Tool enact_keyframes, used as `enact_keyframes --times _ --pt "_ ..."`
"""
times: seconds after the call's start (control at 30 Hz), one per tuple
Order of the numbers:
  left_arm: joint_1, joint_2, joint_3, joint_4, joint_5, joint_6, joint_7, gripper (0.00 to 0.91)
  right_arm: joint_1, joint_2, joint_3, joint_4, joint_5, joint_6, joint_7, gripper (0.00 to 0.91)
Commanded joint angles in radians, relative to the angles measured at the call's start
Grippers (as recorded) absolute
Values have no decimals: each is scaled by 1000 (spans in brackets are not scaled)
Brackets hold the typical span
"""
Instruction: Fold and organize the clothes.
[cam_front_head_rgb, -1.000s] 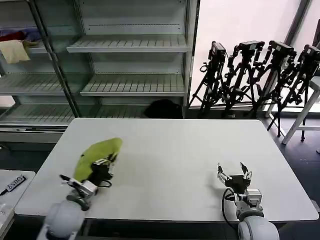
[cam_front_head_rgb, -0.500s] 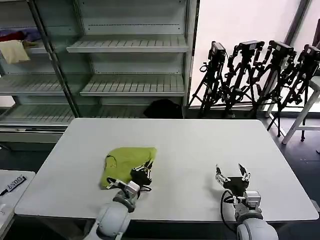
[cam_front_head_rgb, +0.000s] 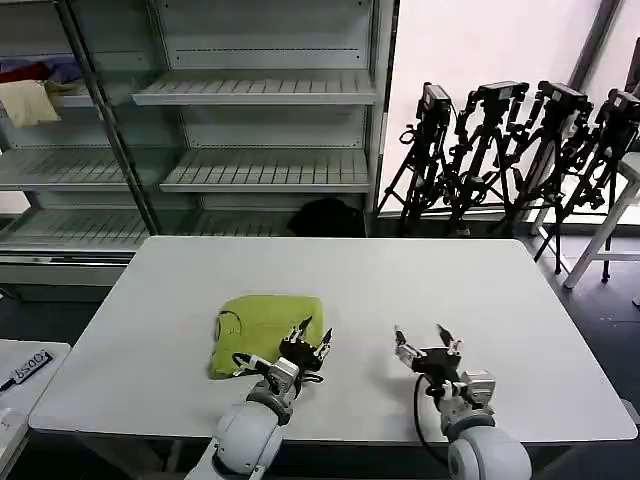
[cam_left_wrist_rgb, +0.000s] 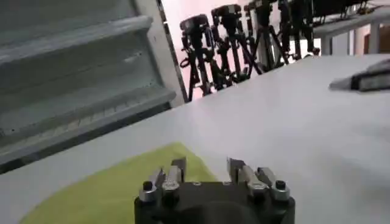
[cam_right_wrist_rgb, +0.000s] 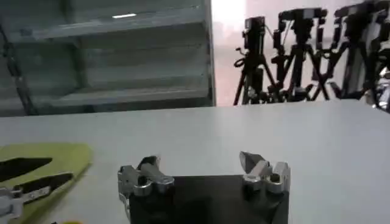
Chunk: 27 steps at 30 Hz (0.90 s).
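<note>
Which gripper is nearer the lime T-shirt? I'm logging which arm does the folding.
Left. The left gripper is open at the lime T-shirt's near right edge; the right gripper is open over bare table, well off to the shirt's right.

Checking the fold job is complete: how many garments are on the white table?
1: the lime T-shirt, folded on the table's front left, beside the open left gripper.

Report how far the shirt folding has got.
Done: the T-shirt lies on the table as a compact, roughly square bundle, so folds look made. In hand: nothing is gripped; the left gripper sits open at the shirt's near right edge, the right gripper open over bare table. Left: possibly a final fold or tidying and putting it away; I can't tell.
</note>
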Motion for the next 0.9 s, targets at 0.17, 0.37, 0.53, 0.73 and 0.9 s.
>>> enact_keyframes --times 0.17,0.37,0.53,0.73,0.9 --pt "94 158 -447 -395 -278 56 17 907 174 74 -315 -167 434 -67 285 907" --pt "175 123 -568 -424 -335 42 30 907 225 101 -343 -253 471 -67 335 907" --pt "210 78 -550 -450 -329 34 37 907 257 124 -358 -299 471 -67 380 715" --pt "229 57 -548 -459 -326 30 36 907 267 129 -357 -312 471 -67 405 413" --pt "235 55 -561 -458 -329 29 35 907 263 127 -355 -307 470 -67 411 121"
